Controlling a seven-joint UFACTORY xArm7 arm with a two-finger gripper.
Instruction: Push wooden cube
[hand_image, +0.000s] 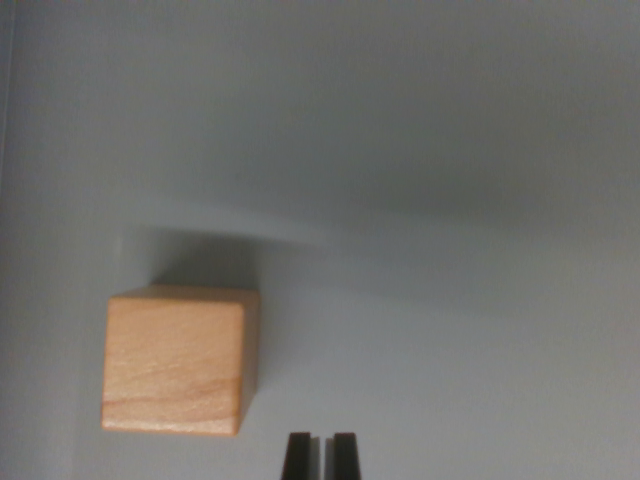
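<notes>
One wooden cube (177, 362) was the only object on the pale grey desk (450, 200) as the arm's gripper (321, 455) hung at the near edge of the wrist view, its two dark fingertips (298, 456) drawn almost together with only a thin slit between them and nothing held. The cube sat just beyond the fingertips and off to the wrist view's left, clear of them, with a strip of bare desk between its near right corner and the closest fingertip. Its light, grained top face was turned toward the camera, and it cast a soft shadow on the desk behind it. Farther back lay only bare grey surface, crossed by a broad dim band of shade. No contact had been made; judging by that gap, the push itself was yet to begin, and the narrowed fingers would need to line up with the cube first.
</notes>
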